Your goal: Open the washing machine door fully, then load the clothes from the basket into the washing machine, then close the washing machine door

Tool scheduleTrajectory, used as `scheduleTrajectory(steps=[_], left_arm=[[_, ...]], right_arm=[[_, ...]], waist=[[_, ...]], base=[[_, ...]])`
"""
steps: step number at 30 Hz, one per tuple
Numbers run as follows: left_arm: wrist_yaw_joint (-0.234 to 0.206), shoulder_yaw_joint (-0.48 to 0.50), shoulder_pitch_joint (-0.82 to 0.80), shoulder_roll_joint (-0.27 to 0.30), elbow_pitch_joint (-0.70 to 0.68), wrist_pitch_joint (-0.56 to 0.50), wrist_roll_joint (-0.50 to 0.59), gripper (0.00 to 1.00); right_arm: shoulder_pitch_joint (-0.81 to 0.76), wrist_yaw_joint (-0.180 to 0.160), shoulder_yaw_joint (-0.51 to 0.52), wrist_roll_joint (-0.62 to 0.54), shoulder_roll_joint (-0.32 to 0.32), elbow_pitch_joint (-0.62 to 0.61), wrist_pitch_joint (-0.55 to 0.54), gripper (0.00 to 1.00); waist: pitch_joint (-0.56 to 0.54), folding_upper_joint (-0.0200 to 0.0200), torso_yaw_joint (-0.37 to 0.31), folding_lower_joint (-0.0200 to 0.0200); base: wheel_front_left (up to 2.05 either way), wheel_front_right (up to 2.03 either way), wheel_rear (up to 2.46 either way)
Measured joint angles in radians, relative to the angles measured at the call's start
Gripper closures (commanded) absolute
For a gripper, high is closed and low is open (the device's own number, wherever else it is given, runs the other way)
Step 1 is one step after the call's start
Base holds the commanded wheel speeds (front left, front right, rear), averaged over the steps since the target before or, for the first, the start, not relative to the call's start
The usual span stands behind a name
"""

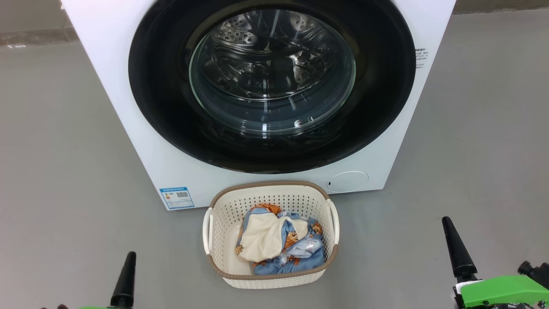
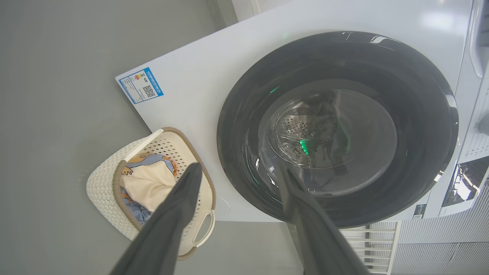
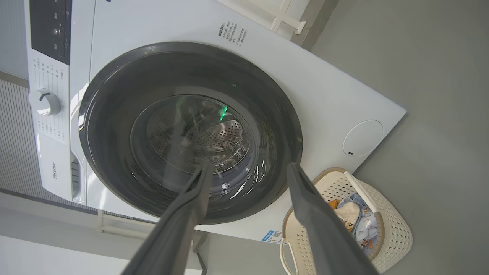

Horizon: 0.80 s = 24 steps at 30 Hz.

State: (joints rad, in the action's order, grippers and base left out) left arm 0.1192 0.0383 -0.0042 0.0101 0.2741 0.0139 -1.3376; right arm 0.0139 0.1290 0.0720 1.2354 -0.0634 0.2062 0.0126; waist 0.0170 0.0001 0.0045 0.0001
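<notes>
The left jaws are held well above the grey floor (image 1: 64,171), and the left wrist view shows their two dark fingers (image 2: 172,221) spread wide with nothing between them. They look parked there so the way to the machine is clear.

Ahead of them and to their right is the washing machine (image 1: 107,86), with its small blue label (image 1: 176,197) at the near lower corner.

The basket (image 1: 274,281) sits on the floor between the two pairs of jaws, a little ahead of both and just in front of the machine. That puts it near the drum mouth, probably to keep each carry short. The clothes (image 1: 270,240) lie bundled inside it, the cream piece on top of the blue bear print, and neither arm is touching them.

Beyond the basket, well ahead of both jaws, the washing machine door (image 1: 171,107) is shut flat against the front. The steel drum shows through its glass bowl. Opening it looks like the step in hand, since no loading can start before that.

To the right of the basket, low on the front panel, is a small round flap (image 1: 347,181).

The right jaws are on the far right, well above the floor, with their fingers (image 3: 317,221) also spread and empty.
</notes>
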Motion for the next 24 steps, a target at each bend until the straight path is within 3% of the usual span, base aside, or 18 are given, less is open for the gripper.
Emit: scheduleTrajectory(steps=[24], left_arm=[[0.000, -0.019, 0.000, 0.007, -0.009, 0.063, 0.367, 0.00]], right_arm=[[0.002, 0.000, -0.069, -0.318, -0.063, -0.019, 0.066, 0.00]], waist=[[0.004, 0.0000, 0.005, 0.0000]], base=[[0.00, 0.00, 0.00]])
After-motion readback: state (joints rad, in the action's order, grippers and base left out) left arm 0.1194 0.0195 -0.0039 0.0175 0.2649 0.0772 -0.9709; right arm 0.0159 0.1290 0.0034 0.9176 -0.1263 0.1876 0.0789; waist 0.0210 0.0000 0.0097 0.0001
